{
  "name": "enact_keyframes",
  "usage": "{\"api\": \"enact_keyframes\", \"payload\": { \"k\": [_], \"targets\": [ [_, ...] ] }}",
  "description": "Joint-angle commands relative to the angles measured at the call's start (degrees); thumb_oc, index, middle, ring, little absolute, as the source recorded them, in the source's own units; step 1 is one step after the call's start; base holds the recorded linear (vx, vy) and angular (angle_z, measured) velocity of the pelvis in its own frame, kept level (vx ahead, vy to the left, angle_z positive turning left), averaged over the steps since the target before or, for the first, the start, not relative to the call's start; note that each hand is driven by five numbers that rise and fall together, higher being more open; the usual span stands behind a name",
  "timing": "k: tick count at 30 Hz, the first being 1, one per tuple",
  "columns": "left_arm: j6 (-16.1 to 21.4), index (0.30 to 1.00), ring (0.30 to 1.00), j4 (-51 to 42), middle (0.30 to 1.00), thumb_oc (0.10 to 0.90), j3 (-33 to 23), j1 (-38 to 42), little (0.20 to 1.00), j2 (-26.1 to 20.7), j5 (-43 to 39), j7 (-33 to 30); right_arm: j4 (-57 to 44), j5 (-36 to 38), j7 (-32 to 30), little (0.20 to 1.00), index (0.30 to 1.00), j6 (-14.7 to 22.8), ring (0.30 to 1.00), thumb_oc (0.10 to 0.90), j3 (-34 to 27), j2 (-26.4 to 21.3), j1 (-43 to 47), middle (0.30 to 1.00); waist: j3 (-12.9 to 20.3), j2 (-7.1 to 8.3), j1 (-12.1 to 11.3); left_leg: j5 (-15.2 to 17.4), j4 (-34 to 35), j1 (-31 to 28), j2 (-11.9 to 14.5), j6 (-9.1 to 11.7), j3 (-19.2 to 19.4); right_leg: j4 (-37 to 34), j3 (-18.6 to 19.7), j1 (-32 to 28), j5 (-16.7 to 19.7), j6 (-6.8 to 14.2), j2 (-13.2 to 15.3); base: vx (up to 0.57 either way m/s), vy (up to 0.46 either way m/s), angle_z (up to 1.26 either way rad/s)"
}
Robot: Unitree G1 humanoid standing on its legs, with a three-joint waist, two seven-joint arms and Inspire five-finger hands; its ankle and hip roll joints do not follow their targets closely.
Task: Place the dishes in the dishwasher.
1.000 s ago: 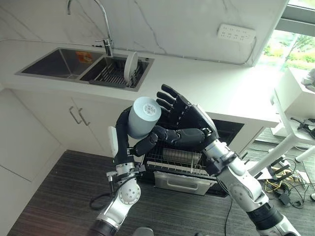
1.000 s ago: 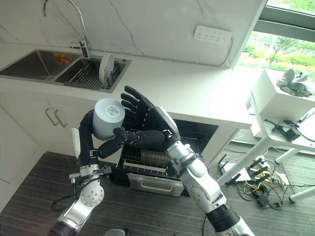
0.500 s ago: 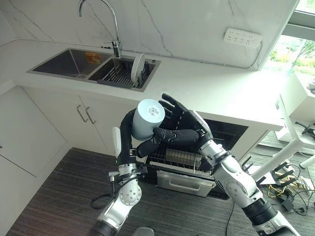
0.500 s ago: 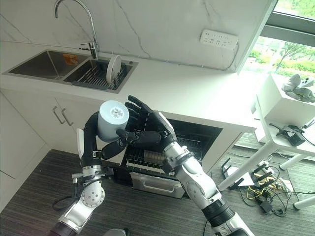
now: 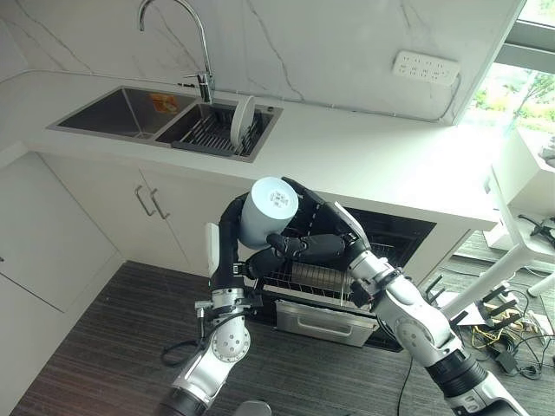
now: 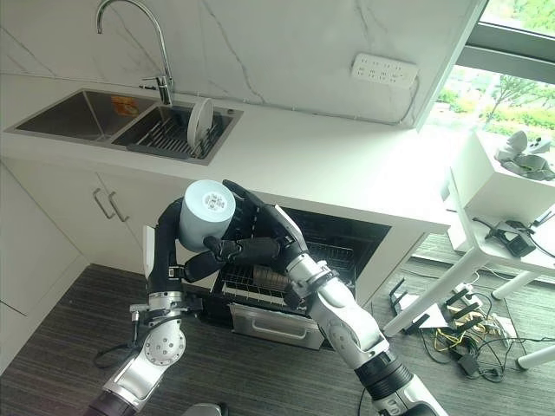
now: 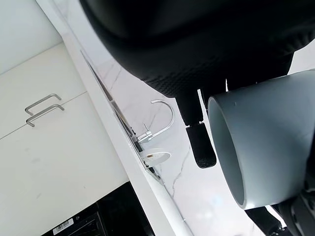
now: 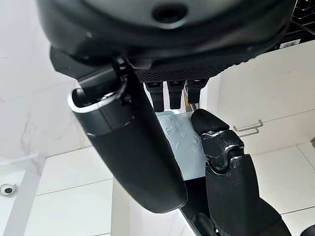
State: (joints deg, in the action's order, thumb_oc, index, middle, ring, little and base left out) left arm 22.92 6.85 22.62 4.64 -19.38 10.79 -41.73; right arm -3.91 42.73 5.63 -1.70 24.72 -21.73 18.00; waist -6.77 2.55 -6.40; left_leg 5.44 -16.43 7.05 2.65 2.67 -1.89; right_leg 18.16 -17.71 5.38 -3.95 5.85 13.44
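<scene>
Both hands meet in mid-air in front of the open dishwasher [image 5: 395, 227], with a pale grey cup [image 5: 268, 211] between them. The left hand [image 5: 260, 258] has its fingers curled round the cup from below, base tipped up towards the camera. The right hand [image 6: 260, 236] is held open at the cup's right side, thumb across the front. Below them the wire rack [image 5: 316, 282] is pulled out. At eleven o'clock, a white plate [image 5: 242, 120] stands on edge in the sink [image 5: 113, 111] under the faucet [image 5: 201, 48], set into the desk [image 5: 364, 156].
</scene>
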Motion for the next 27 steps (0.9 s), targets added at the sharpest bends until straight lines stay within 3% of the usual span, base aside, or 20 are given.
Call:
{"api": "enact_keyframes", "payload": {
  "k": [1,22,27],
  "targets": [
    [4.8,0.300,0.300,-4.2,0.300,0.400,1.3,7.1,0.300,-1.6,-0.9,0.5,-3.3,-0.3,2.6,0.900,0.900,3.7,0.900,0.800,-0.6,2.2,9.3,0.900,1.3,-0.12,0.0,9.6,-0.8,-1.8,0.2,-1.2,4.9,-1.0,3.6,-2.9,-7.9,2.7,-1.8,0.00,0.000,0.00],
    [4.5,0.300,0.300,-0.5,0.300,0.400,4.0,6.3,0.300,0.0,-5.1,2.1,0.7,-0.6,0.6,0.900,0.900,0.5,0.900,0.800,3.9,5.1,14.8,0.900,0.7,0.42,-2.1,9.5,-0.8,-1.6,-0.8,-1.5,3.8,-1.0,3.2,-3.0,-7.8,2.7,-1.4,0.00,0.000,0.00],
    [5.4,0.300,0.300,0.7,0.300,0.400,4.6,6.2,0.300,0.1,-4.7,2.3,1.8,-1.5,-1.9,0.900,0.900,1.2,0.900,0.800,4.4,5.7,15.8,0.900,0.4,0.58,-2.6,9.4,-0.8,-1.5,-0.9,-1.6,3.6,-1.0,2.9,-3.2,-7.7,2.8,-1.3,0.01,-0.006,0.03]
  ]
}}
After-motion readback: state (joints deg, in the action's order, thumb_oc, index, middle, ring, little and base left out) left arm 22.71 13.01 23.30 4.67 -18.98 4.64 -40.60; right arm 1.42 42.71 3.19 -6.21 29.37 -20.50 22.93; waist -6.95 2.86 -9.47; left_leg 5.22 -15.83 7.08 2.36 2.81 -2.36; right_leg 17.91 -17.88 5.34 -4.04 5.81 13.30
